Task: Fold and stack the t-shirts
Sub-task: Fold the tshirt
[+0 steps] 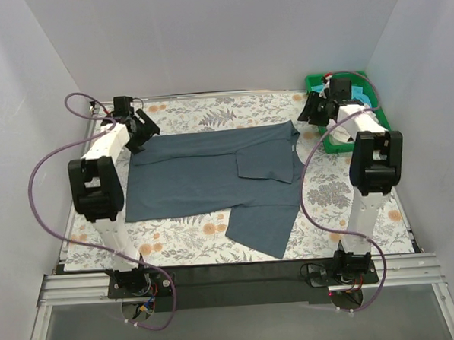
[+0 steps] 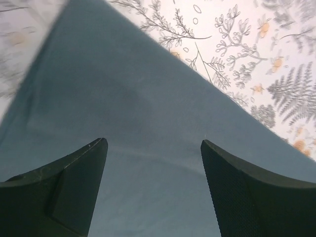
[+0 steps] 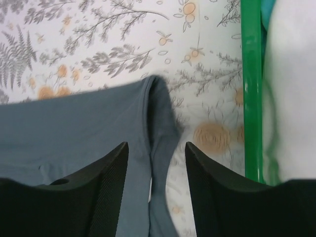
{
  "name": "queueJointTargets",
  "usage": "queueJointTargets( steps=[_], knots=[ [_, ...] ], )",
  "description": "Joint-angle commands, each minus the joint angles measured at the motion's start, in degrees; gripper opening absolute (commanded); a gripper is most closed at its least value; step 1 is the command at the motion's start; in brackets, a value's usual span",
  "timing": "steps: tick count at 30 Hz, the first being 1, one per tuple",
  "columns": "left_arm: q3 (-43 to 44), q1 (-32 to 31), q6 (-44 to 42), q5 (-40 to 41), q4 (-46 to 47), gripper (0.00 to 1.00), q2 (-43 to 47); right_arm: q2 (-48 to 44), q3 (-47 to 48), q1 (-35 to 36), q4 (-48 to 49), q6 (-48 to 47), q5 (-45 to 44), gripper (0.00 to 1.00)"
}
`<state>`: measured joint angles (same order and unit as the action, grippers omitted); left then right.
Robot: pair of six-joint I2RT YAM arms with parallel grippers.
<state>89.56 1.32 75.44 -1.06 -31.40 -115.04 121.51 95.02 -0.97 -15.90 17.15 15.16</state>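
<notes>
One dark slate t-shirt (image 1: 205, 179) lies spread over the middle of the flowered table (image 1: 177, 237). A flap is folded over its right half, and another part trails toward 5 o'clock. At 10 o'clock the left claw (image 2: 154, 144) hangs over the shirt's far corner, fingers spread wide above flat cloth. At 2 o'clock the right claw (image 3: 157, 146) gapes more narrowly, straddling a rolled edge of the same shirt. At 3 o'clock from it, the green tray (image 3: 250, 89) holds a white t-shirt (image 3: 291, 89) and a turquoise t-shirt (image 1: 352, 93).
</notes>
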Motion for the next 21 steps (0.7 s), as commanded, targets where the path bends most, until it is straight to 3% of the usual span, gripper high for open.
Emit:
queueJointTargets(
  steps=[1, 7, 13, 21],
  knots=[
    [-6.2, 0.52, 1.81, 9.4, -5.85, 0.71, 13.86, -12.67, -7.35, 2.45, -1.4, -3.52, -3.45, 0.49],
    [-23.78, 3.68, 5.68, 11.87, -9.47, 0.72, 28.09, -26.39, -21.27, 6.32, -10.02, -5.27, -11.19, 0.54],
    [-34.26, 6.76, 9.99, 12.75, -11.93, 0.66, 34.97, -37.64, -33.22, 10.37, -18.72, -6.16, -16.91, 0.58],
    [-43.4, 7.55, 13.15, 16.0, -9.74, 0.57, 36.47, -46.19, -42.9, 11.25, -18.9, -6.07, -11.64, 0.64]
  ],
)
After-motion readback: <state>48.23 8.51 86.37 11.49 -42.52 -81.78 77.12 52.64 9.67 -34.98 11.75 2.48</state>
